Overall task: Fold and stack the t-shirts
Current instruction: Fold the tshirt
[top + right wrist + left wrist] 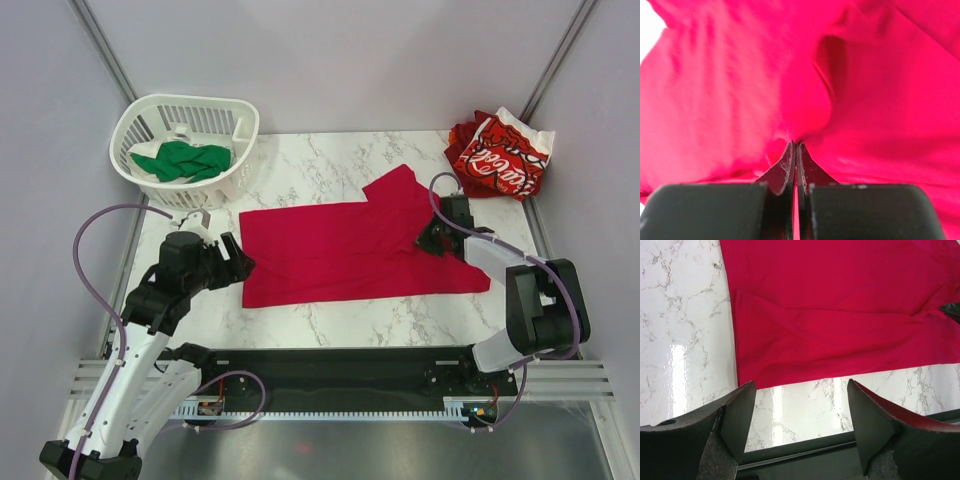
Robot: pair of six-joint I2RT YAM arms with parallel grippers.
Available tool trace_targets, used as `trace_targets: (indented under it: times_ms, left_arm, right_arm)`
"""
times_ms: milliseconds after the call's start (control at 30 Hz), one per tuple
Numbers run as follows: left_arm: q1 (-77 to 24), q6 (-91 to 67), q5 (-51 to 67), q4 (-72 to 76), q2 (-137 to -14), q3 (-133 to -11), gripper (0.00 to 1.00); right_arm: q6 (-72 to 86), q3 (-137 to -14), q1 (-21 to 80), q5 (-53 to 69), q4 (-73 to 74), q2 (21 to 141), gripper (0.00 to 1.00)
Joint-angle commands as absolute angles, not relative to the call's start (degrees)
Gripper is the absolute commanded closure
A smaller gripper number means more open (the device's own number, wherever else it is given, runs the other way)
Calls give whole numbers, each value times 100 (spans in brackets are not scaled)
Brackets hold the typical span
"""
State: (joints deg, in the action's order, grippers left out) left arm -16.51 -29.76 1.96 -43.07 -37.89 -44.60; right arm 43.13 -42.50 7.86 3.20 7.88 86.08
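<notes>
Folding is under way on the marble table (320, 160), where the red shirt (340, 250) is lying spread across the middle. The basket (245, 125) at far left is holding the green shirt (180, 160), and the red-and-white shirt (500, 155) is sitting bunched at far right. The right gripper (427, 240) is pinching the red cloth tight. The left gripper (238, 263) is hovering spread wide by the left hem. Right, I'd say, needs to be letting go next. The white script (495, 163) is looking like Coca-Cola.
</notes>
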Motion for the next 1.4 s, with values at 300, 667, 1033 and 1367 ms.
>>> trace_targets:
  times_ms: [300,667,1033,1367]
  left_arm:
    - [-1652,-2769,44,-4087,-3841,-4421,20]
    - [-1652,-2760,53,-4087,-3850,-4421,20]
    - [-1705,-2777,44,-4087,-3981,-4421,21]
    - [-2258,-2891,-307,-4139,-3964,-4386,22]
  right_arm:
    - [4087,-6185,1160,633,940,9588,32]
    - [2611,-8882,976,-290,1414,10660,26]
    - [2128,-11011,835,-501,1846,12857,28]
    - [1863,-12514,800,-931,2197,14290,31]
